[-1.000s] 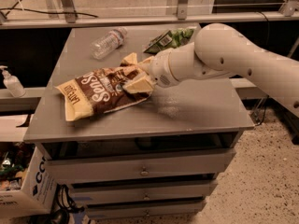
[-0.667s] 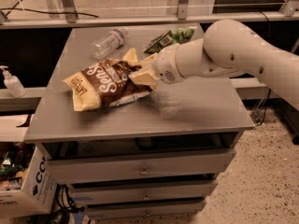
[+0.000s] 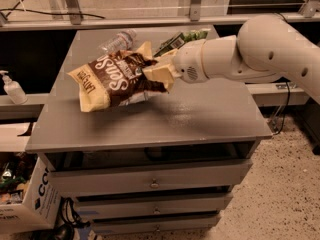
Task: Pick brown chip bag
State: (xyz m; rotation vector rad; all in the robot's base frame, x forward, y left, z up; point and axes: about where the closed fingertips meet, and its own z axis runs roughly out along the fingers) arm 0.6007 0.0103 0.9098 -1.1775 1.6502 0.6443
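The brown chip bag [image 3: 117, 79] has a dark brown middle with white lettering and cream-yellow ends. It hangs tilted above the grey cabinet top [image 3: 190, 114], its left end lowest. My gripper [image 3: 159, 73] comes in from the right on the white arm [image 3: 250, 49] and is shut on the bag's right end, holding it off the surface.
A clear plastic bottle [image 3: 118, 40] lies at the back of the top, behind the bag. A green snack bag [image 3: 181, 39] lies at the back right, partly behind my arm. A white pump bottle [image 3: 11, 88] stands on a ledge at the left. A cardboard box [image 3: 30, 204] sits on the floor lower left.
The bag has risen off the cabinet top and moved slightly right and back with my gripper, which has now shut on its right end.
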